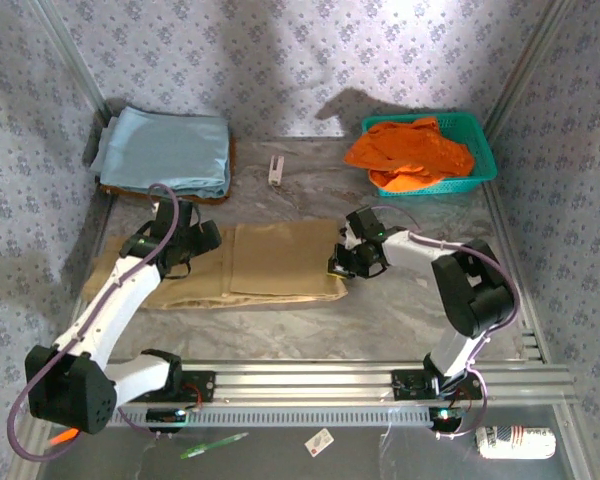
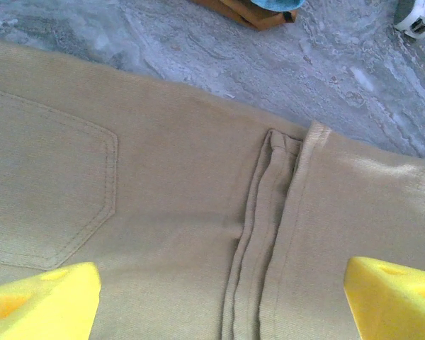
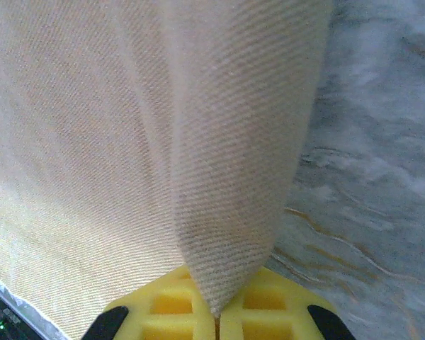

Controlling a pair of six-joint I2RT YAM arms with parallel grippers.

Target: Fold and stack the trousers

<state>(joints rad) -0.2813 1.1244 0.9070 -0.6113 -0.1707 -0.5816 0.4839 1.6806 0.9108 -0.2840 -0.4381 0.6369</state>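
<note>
The tan trousers [image 1: 250,265] lie flat across the middle of the table, folded lengthwise. My right gripper [image 1: 342,262] sits at their right end and is shut on a pinch of the tan cloth [image 3: 227,198], which rises in a ridge from between the yellow pads [image 3: 166,308]. My left gripper [image 1: 192,250] hovers over the trousers' left part, open, with its yellow fingertips [image 2: 42,301] spread wide above a back pocket [image 2: 49,191] and a seam fold [image 2: 269,212]. Nothing is between them.
A light blue folded cloth [image 1: 165,150] rests on a brown folded cloth at the back left. A teal basket [image 1: 480,150] with an orange garment [image 1: 410,150] stands at the back right. A small white object [image 1: 276,168] lies between them. Patterned walls close in both sides.
</note>
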